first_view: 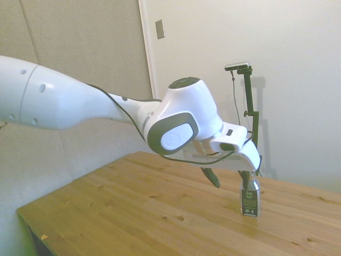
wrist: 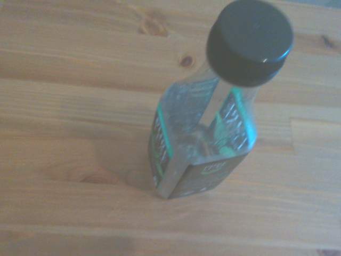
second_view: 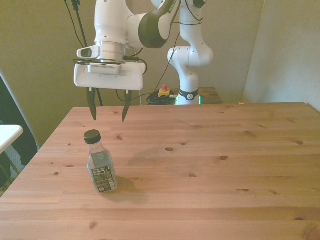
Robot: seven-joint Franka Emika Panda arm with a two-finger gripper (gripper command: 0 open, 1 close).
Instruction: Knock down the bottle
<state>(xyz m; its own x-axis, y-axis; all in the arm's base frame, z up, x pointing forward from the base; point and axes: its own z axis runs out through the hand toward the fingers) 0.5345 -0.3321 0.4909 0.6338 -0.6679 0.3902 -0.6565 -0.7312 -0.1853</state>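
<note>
Right now the jaws (second_view: 108, 112) hang spread above the upright bottle (second_view: 101, 169) near the bench (second_view: 210, 175) edge; next, I'd guess, a lower sideways swipe.

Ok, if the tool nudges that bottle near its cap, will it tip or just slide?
Probably tips. The bottle stands upright on the table, tall for its narrow base, so a push high up should topple it. It looks clear and nearly empty in the wrist view, so likely light; a low push might only slide it. The open tool hangs above it.
</note>
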